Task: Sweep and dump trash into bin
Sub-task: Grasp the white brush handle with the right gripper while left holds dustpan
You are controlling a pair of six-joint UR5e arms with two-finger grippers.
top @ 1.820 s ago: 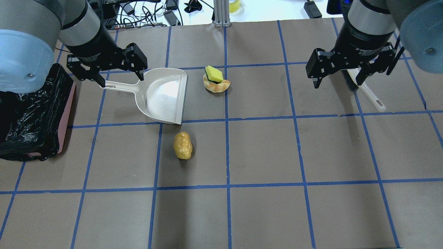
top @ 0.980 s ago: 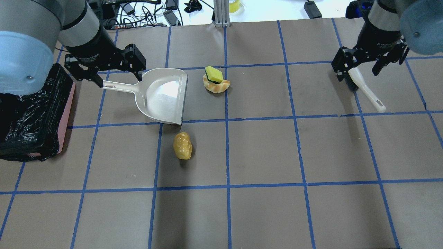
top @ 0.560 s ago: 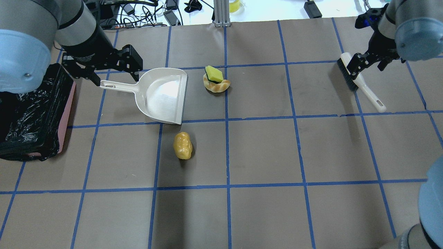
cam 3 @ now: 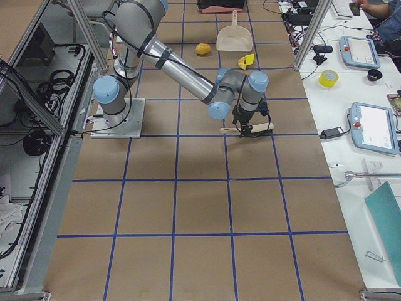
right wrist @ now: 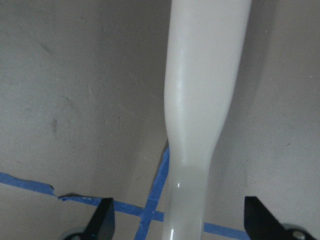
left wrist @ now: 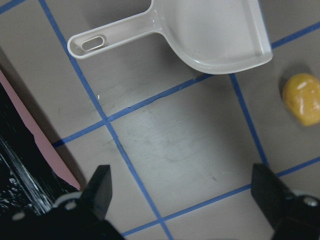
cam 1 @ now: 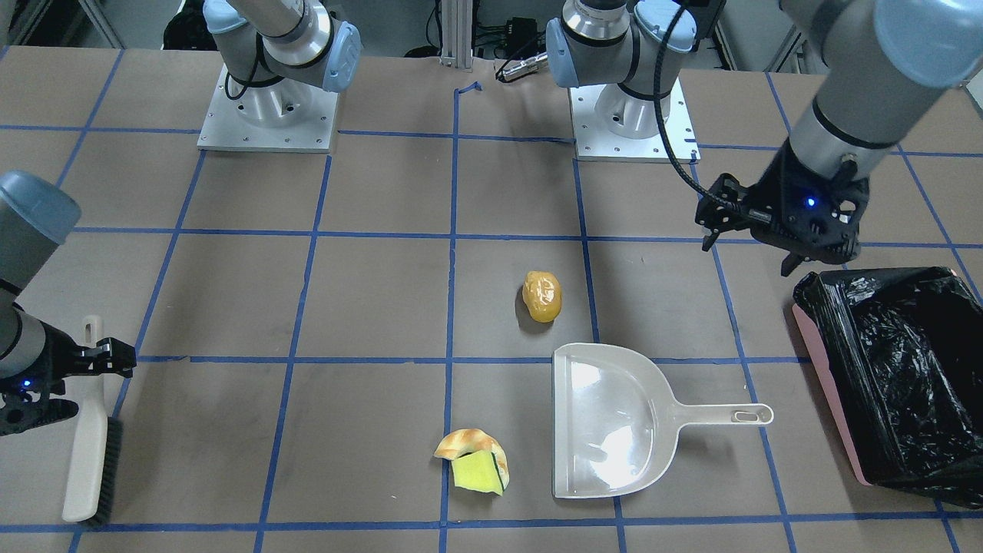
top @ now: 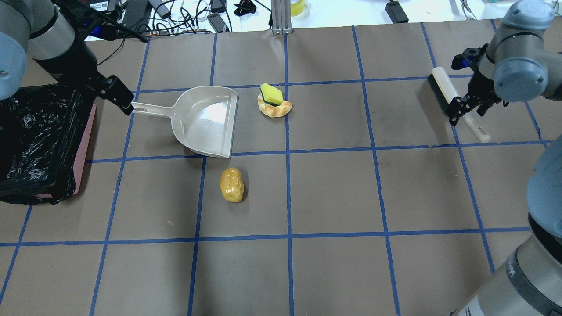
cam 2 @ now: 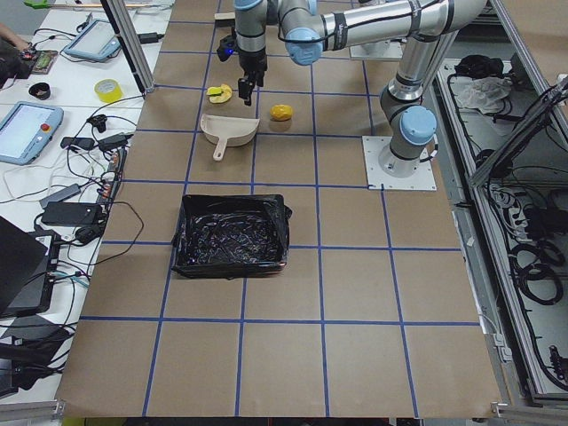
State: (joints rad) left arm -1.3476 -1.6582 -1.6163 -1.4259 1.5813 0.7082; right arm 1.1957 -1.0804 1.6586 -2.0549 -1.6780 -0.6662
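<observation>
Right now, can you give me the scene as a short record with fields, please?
trash: potato-like lump and croissant-like piece on table, outside dustpan
dustpan: empty, flat on table
brush: lying on table
bin: no trash visible inside
left gripper: open, empty, above table near dustpan handle
right gripper: open, straddling brush handle

The brown table (top: 333, 193) with blue tape lines carries a dustpan (top: 206, 123) and a croissant piece (top: 274, 104) at upper centre. A potato lump (top: 231, 184) lies below them, a bin (top: 83, 145) at far left, and a brush (top: 441, 83) at upper right.
</observation>
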